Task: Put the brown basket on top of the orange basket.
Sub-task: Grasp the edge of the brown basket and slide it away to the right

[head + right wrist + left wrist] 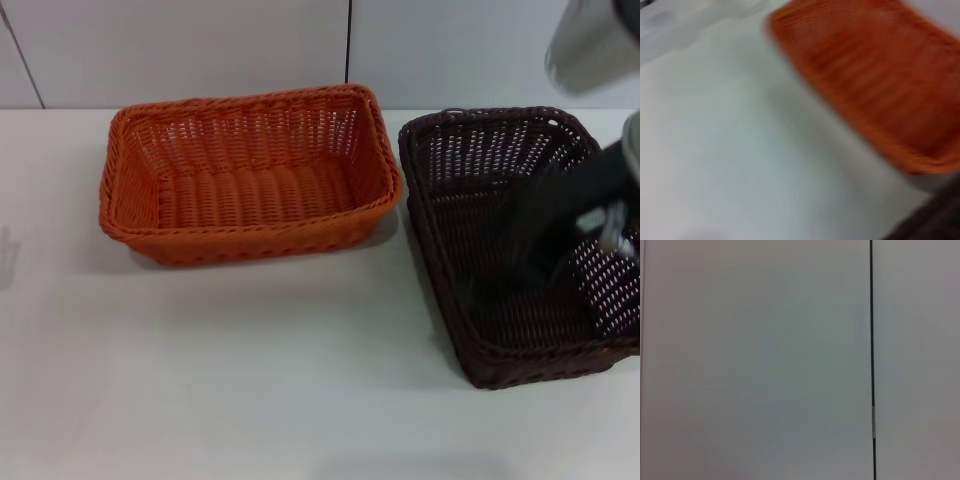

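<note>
The orange basket stands on the white table at the back left of centre, open side up and empty. It also shows in the right wrist view. The brown basket stands right beside it on the right, a narrow gap between them; a dark corner of it shows in the right wrist view. My right gripper reaches down from the upper right, over the inside of the brown basket near its left side, and is blurred. My left gripper is out of view.
The white table stretches in front of and left of the baskets. A white panelled wall with a dark seam stands behind the table.
</note>
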